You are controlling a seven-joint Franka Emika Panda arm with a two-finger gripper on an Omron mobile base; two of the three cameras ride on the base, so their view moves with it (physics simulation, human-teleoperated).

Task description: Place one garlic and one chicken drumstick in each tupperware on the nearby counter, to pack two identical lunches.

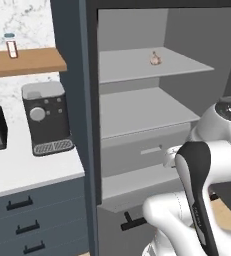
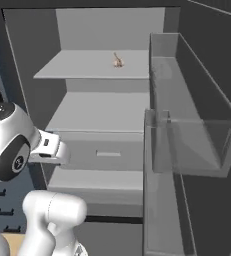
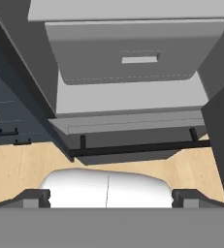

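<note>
Garlic sits on the upper shelf, well above the spread (empty) gripper.

We see matt grey shelves inside the open fridge, smooth and plastic-looking, and clear glassy bins on its door. The counter looks like smooth white stone, the wall behind it like veined marble. The small shelf and the floor look like pale wood. The coffee machine has a dull grey, metal-like casing.
</note>
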